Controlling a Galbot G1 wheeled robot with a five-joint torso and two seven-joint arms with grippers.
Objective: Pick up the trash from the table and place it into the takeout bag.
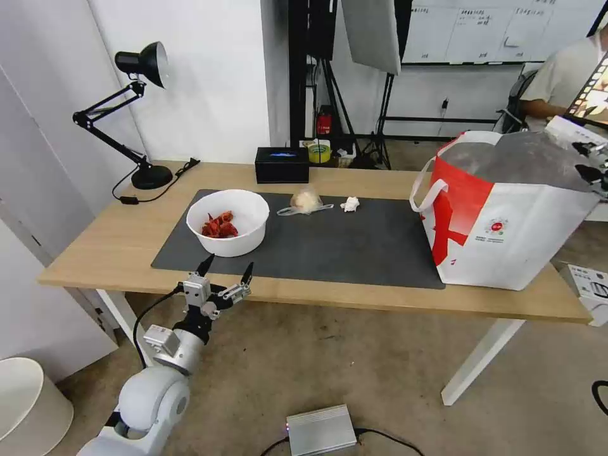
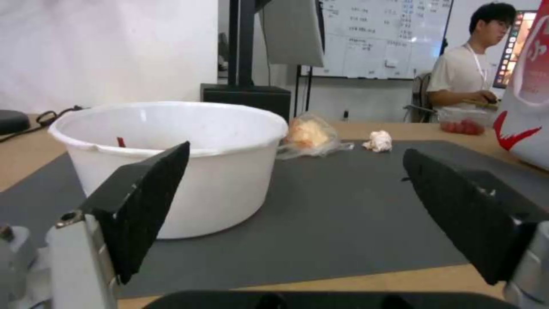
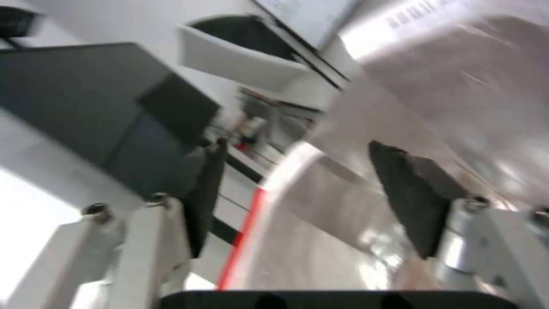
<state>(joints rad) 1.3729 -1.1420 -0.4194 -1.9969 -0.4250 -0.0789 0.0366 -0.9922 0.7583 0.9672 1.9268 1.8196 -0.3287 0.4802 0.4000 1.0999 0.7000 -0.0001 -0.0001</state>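
Red round logo on takeout bag [image 1: 506,221], writing unreadable, left tool [image 1: 226,266] open

Studio-like lab: whiteboard [image 1: 500,28], light stands [image 1: 335,95].

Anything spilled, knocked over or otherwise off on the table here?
Nothing stands out. The white bowl, clear bag and tissue sit on the mat; the takeout bag stands upright.
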